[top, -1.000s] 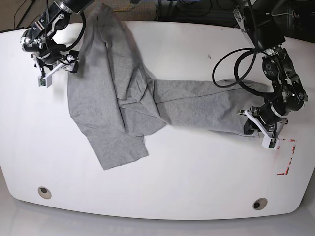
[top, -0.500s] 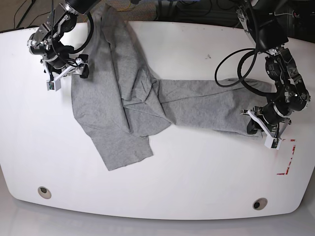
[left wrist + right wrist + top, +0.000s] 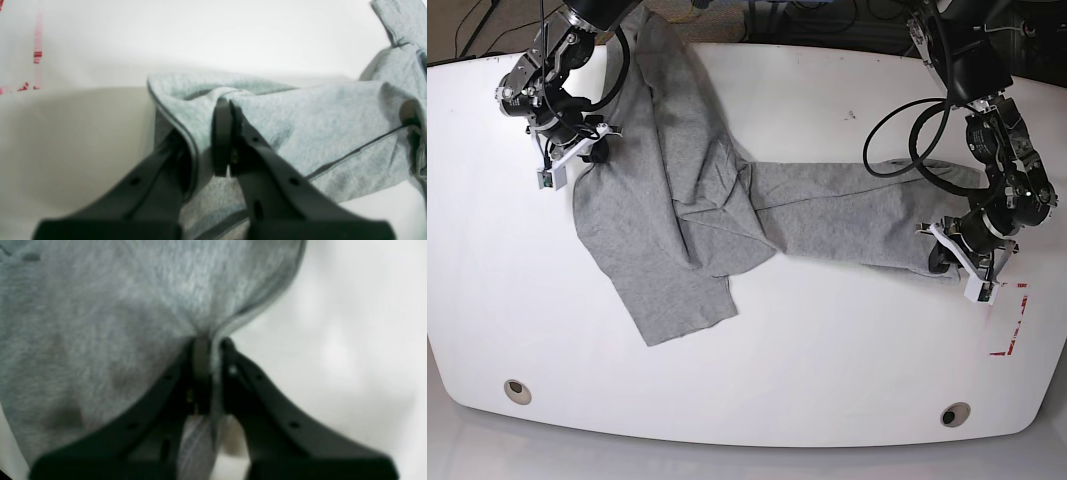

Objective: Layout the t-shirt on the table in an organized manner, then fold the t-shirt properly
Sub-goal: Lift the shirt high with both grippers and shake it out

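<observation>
- R gripper (image 3: pixel 599 152) seen nr the far-left corner of the table (image 3: pixel 827 380), at the left hem of the t-shirt (image 3: pixel 677 200); jaws clenched on a hemmed edge of the grey fabric (confirmed in R wrist view (image 3: pixel 208 350)).
- T-shirt is laid crumpled across the tabletop: a wide part runs from the far edge, where some cloth hangs over it, down toward the front-left; a corner flap (image 3: pixel 682 315) lies flat nearer the front edge.
- Folds and overlaps noted at mid-table, where a narrower band of cloth is stretched toward the right edge.
- No lettering can be made out on the fabric.
- L gripper (image 3: pixel 942 255) seen nr the right edge, at the right end of that band; jaws clamped on a bunched fold w/ a hem seam (L wrist view (image 3: pixel 222 110)).
- Red tape mark (image 3: pixel 1012 320) is just beside the L gripper, toward the front-right corner; cloth does not reach it.
- Two grommet holes (image 3: pixel 517 390) are seen along the front edge, both clear of the cloth.
</observation>
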{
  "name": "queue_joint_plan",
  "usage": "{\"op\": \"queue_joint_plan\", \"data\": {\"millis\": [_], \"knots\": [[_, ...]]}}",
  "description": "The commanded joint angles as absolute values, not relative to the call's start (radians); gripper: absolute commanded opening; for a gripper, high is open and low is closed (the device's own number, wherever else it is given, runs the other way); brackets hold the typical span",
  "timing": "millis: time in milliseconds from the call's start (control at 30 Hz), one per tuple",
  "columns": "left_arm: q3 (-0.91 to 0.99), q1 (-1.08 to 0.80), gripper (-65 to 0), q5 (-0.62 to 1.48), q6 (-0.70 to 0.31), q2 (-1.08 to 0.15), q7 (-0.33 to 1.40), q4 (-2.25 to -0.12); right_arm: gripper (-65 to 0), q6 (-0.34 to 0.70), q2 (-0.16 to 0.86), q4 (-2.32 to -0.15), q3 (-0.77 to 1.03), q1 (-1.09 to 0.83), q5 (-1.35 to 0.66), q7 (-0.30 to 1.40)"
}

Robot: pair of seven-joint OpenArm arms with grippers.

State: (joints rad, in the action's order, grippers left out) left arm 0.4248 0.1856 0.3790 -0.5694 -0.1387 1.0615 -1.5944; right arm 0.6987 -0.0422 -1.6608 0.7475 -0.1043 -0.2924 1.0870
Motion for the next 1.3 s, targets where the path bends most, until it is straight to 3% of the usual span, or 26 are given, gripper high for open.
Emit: {"op": "queue_joint_plan", "data": {"millis": [0, 200, 500, 933, 1267], "knots": [[0.426, 0.211, -64.0, 0.394, -0.57, -0.15, 1.041, -1.615, -65.0, 0.698, -0.035, -1.681, 0.725, -0.105, -0.271, 1.125], [0.426, 0.236, -64.0, 0.394, -0.57, -0.15, 1.041, -1.643, -65.0, 0.698, -0.03, -1.813, 0.722, -0.105, -0.271, 1.158], [0.426, 0.323, -63.9, 0.394, -0.57, -0.151, 1.043, -1.745, -65.0, 0.698, 0.065, -1.936, 0.717, 0.015, -0.271, 1.291], [0.426, 0.558, -63.6, 0.394, -0.57, -0.203, 1.139, -1.773, -65.0, 0.698, 0.24, -1.827, 0.625, 0.329, -0.271, 1.322], [0.426, 0.823, -63.6, 0.384, -0.57, -0.206, 1.201, -1.774, -65.0, 0.698, 0.357, -1.692, 0.516, 0.694, -0.263, 1.363]]}}
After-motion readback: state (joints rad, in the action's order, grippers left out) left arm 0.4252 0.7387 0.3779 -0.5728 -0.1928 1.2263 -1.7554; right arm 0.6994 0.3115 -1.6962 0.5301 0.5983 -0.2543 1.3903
